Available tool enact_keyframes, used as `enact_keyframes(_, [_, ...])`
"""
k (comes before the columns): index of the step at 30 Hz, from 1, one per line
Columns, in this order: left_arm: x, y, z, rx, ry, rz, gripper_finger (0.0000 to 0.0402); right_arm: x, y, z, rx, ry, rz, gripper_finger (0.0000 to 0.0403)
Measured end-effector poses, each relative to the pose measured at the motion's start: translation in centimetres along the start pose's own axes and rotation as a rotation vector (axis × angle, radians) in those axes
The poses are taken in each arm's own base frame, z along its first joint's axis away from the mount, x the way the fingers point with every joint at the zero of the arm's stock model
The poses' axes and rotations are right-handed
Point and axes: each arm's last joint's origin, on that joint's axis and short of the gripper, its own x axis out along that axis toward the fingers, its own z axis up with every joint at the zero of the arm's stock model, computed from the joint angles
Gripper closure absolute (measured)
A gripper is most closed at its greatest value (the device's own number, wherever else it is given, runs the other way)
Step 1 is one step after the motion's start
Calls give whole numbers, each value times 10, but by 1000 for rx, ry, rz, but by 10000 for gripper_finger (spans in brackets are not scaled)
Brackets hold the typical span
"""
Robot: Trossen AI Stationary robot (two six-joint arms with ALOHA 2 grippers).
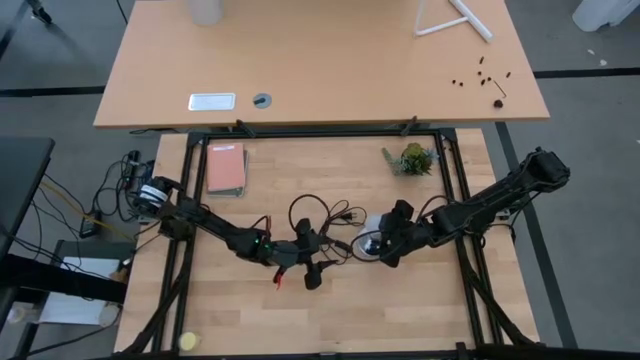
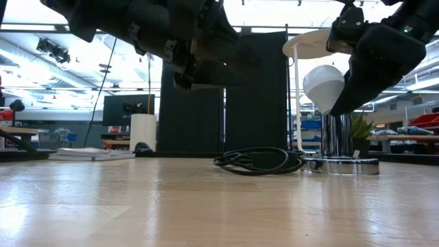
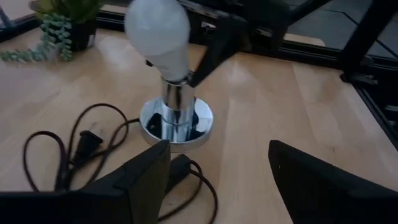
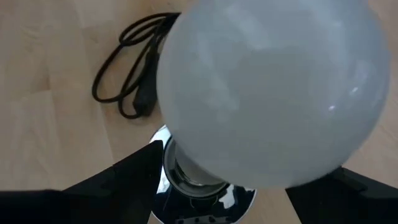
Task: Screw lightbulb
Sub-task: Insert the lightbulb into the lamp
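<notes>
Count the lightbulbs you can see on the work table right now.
1. The lightbulb sits atop the chrome socket, between the right gripper's fingers. No others visible, though the arms could hide something.

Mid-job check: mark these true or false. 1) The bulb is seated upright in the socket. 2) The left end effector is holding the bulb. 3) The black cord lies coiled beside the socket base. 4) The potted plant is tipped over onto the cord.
1) True: the lightbulb stands upright on the chrome socket.
2) False: the left end effector is open and empty, short of the socket; the right end effector straddles the bulb.
3) True: the cord lies coiled on the table beside the base.
4) False: the plant stands apart, near the table's far edge.
</notes>
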Motion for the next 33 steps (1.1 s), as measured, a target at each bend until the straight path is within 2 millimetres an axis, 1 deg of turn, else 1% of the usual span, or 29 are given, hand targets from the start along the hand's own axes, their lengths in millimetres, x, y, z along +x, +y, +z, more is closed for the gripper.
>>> enact_keyframes(11, [0, -1, 4, -19, -36, -14, 126, 0, -1, 0, 8, 10, -2, 87])
enact_keyframes(17, [0, -3, 8, -45, -74, -27, 126, -1, 0, -1, -24, 59, 42, 87])
enact_keyframes(21, [-1, -5, 15, -82, -148, -47, 126, -8, 1, 4, -44, 96, 18, 87])
enact_keyframes(25, [-2, -6, 22, -108, -210, -66, 126, -17, 5, 6, -55, 124, 12, 87])
enact_keyframes(29, [-3, -6, 23, -119, -221, -72, 126, -28, 6, 6, -69, 186, -26, 87])
enact_keyframes(33, [-3, -6, 23, -139, -220, -74, 126, -39, 6, 11, -79, 237, -49, 87])
